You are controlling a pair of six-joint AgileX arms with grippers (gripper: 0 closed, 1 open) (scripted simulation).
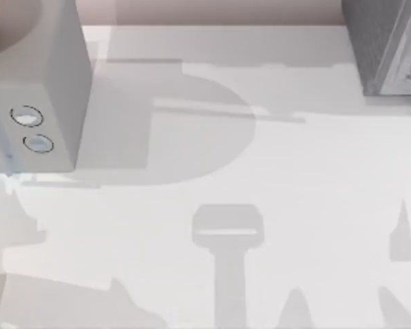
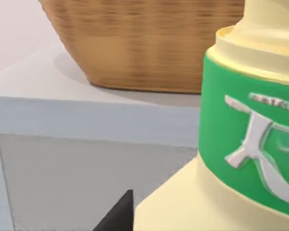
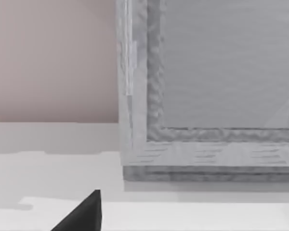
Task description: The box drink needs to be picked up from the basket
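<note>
1. At ten o'clock on the table (image 1: 294, 178), a wicker basket (image 2: 149, 43) sits on top of a grey stand (image 1: 48, 82). This raises it toward the left arm's reach.
2. Close to the left wrist camera, a cream carton (image 2: 250, 144) with a green label stands upright outside the basket wall. It is likely the box drink, already out of the basket.
3. Just beside the carton's base is the dark tip of the left gripper (image 2: 118, 214). Whether it is apart or clamped on the carton cannot be told. The carton's nearness suggests a hold, but that is only a judgement.
4. At two o'clock, the right gripper (image 3: 84, 214) hangs low over the table facing a grey cabinet (image 1: 390, 41), apparently parked. Its state cannot be told either.
5. Plain and white, the table carries only arm shadows across its middle. A pale pink wall (image 3: 48, 57) runs behind it at twelve o'clock.
</note>
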